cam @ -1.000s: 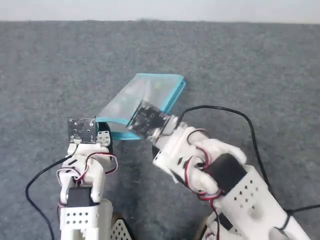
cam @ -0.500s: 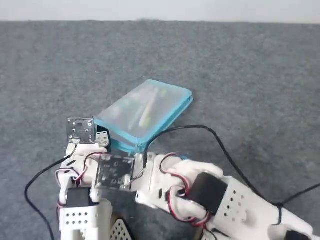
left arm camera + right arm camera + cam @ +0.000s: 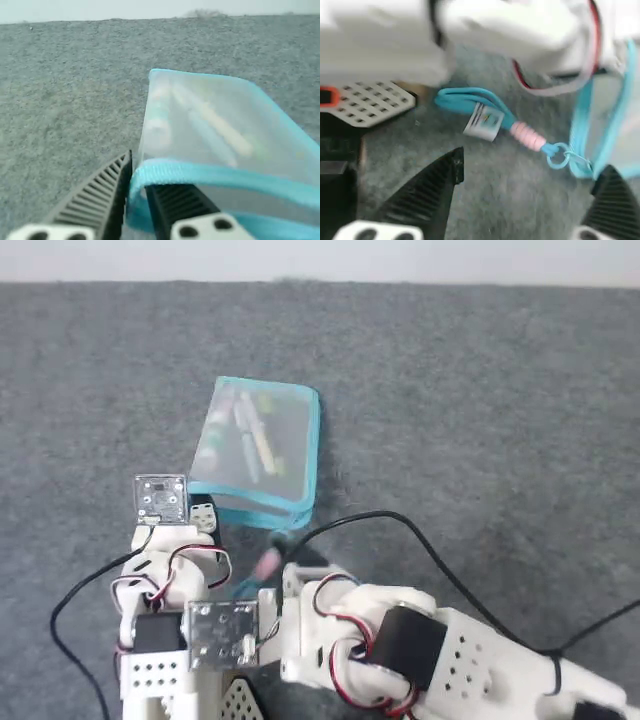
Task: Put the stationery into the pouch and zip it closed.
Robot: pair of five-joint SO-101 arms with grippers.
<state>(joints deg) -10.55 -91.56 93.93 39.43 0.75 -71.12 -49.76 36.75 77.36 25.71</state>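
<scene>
Item 1. Pouch [image 3: 258, 455]: clear walls, teal edging. It lies on the grey bench [image 3: 480, 390], stretching away from the left gripper [image 3: 137, 170]. Its near teal edge sits between that gripper's dark ribbed fingers [image 3: 100, 200], which are clamped onto it, one on each side of the band.

Item 2. Pens [image 3: 250, 435]: several, seen through the clear wall, lying lengthwise inside the pouch, beyond the left fingers.

Item 3. Pull cord [image 3: 470, 102]: a teal loop with a white tag [image 3: 482, 121], pink beads [image 3: 526, 136] and a small ring [image 3: 559, 154] joining it to the pouch's teal edge. It is in the air.

Item 4. Right gripper [image 3: 530, 175]: fingers [image 3: 427, 187] spread wide and holding nothing. The cord lies just past the tips, across the gap between them, touching neither. The ring end lies nearer one finger, the loop end nearer the other.
</scene>
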